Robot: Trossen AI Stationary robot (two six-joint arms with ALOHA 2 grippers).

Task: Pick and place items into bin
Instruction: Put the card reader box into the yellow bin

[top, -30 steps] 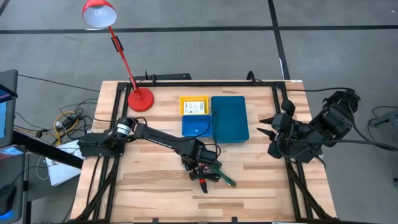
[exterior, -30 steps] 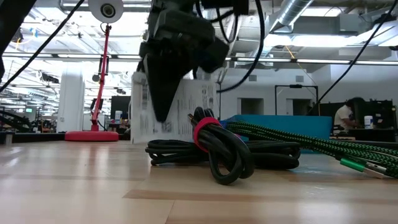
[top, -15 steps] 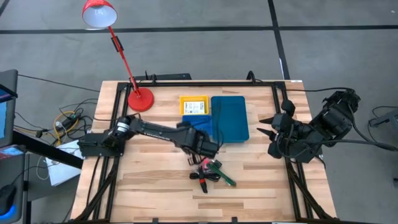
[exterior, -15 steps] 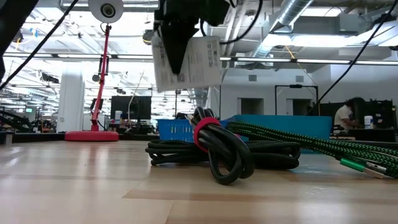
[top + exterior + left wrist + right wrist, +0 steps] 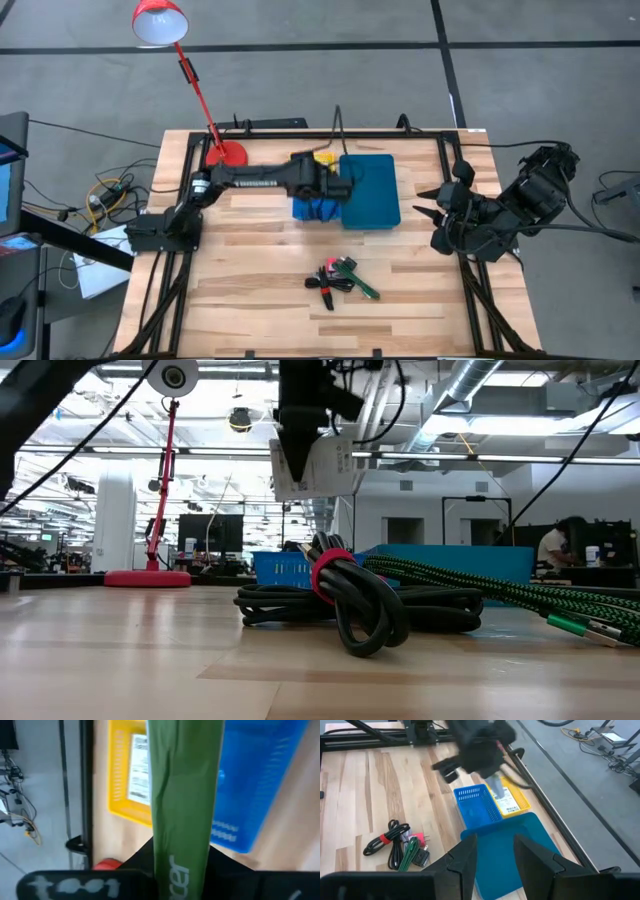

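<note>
My left gripper (image 5: 336, 187) hovers above the bin, over the small blue compartment (image 5: 312, 208) beside the teal one (image 5: 372, 190), shut on a white labelled flat box (image 5: 316, 467) with a green edge (image 5: 184, 790). The yellow compartment (image 5: 120, 775) has a white labelled piece (image 5: 138, 770) lying in it. A black cord bundle with a red tie (image 5: 345, 600), a green cord (image 5: 470, 585) and a pink piece (image 5: 328, 270) lie on the table nearer the front. My right gripper (image 5: 495, 865) waits open at the table's right edge (image 5: 428, 205). My left gripper pinches the flat box between its two fingers at the upper edge (image 5: 297, 452), coming from above and pointing down. In the wrist view the dark fingers (image 5: 140, 857) stand on either side of the narrow green edge (image 5: 182, 865). The box hangs below them, lifted clear.
A red desk lamp stands with its base (image 5: 226, 155) at the far left of the table, its head beyond the edge. Bare wood (image 5: 240, 290) stretches left of the cord pile. Cables and equipment lie on the floor off the table's left side.
My left gripper has risen from beside the cord pile and travelled toward the table's far edge until it is over the bin. The white box, which stood on the table a second ago, is now lifted clear and carried along. The cords stayed put.
</note>
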